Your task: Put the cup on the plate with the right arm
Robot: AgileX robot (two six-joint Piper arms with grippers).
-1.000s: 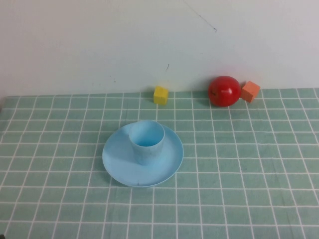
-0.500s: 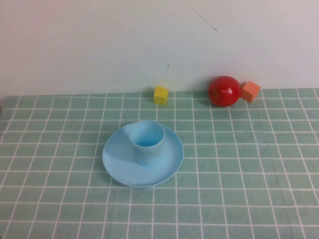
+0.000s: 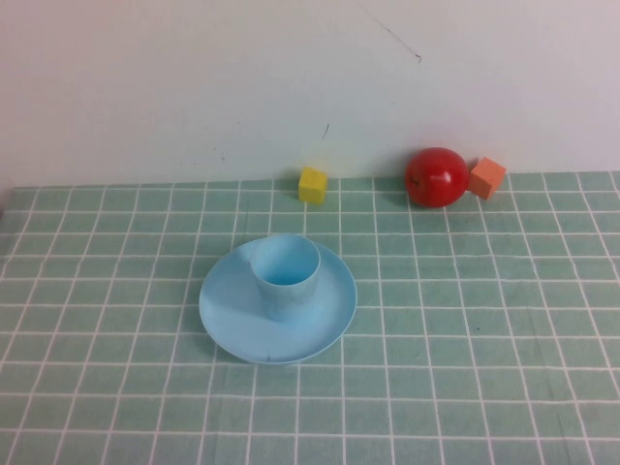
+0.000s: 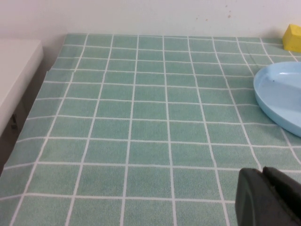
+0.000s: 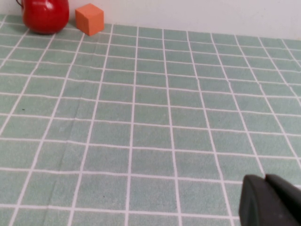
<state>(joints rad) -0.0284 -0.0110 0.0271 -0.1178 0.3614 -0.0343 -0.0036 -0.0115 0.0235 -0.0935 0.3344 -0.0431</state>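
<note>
Green checked tablecloth (image 3: 504, 368) covers table. Round light blue plastic plate (image 3: 232, 329) lies mid-table, left of centre. Small light blue plastic cup (image 3: 286, 276) stands upright on it. Red ball (image 3: 436, 177), orange cube (image 3: 487, 177), yellow cube (image 3: 313, 184) along far edge. My right gripper (image 5: 270, 200) low over cloth near right side, fingers together, empty. My left gripper (image 4: 268, 197) well away from plate, fingers together.

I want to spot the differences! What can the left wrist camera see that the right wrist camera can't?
Only the left wrist view shows the plate, the yellow cube and the left tool, closed low near the table's left edge. Only the right wrist view shows the red ball, the orange cube and the right tool, closed above bare cloth. Both show the green checked tablecloth. Neither shows the cup.
</note>
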